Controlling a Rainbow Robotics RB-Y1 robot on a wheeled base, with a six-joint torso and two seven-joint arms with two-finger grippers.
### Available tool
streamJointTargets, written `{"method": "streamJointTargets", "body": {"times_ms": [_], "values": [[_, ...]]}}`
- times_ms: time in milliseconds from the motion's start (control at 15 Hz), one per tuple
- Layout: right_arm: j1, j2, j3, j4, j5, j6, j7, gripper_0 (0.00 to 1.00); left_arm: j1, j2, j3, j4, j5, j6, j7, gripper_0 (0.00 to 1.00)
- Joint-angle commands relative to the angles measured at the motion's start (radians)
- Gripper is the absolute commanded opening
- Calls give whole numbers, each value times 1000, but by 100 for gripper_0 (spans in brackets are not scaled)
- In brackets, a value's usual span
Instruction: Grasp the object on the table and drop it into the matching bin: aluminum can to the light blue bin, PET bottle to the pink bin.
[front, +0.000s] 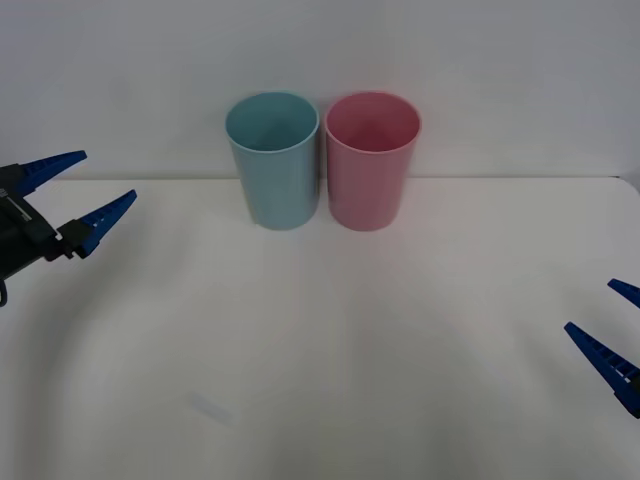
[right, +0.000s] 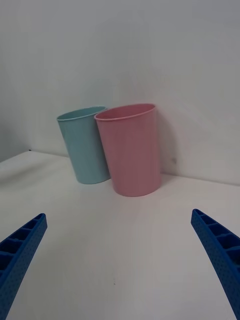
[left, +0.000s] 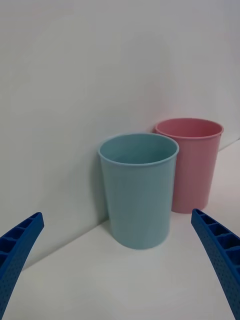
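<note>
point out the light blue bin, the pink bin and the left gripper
light blue bin (front: 277, 175): front view, on its outer wall.
pink bin (front: 368, 180): front view, on its outer wall.
left gripper (front: 92, 192): front view, left edge, midway between the tips of its open blue jaws.

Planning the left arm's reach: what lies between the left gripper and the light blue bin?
Only bare white table lies between the open left gripper and the light blue bin, as the front view shows.
</note>
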Motion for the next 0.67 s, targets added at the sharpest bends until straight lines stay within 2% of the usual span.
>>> {"method": "streamJointTargets", "body": {"times_ms": [67,467,667], "values": [[0,0,0,0,0,0,0,100,74,31,66,1,42,-89,-22,100],[0,0,0,0,0,0,0,100,259,48,143,1,137,-140,-161,100],[0,0,0,0,0,0,0,100,348,52,152,1,201,-149,-180,100]]}}
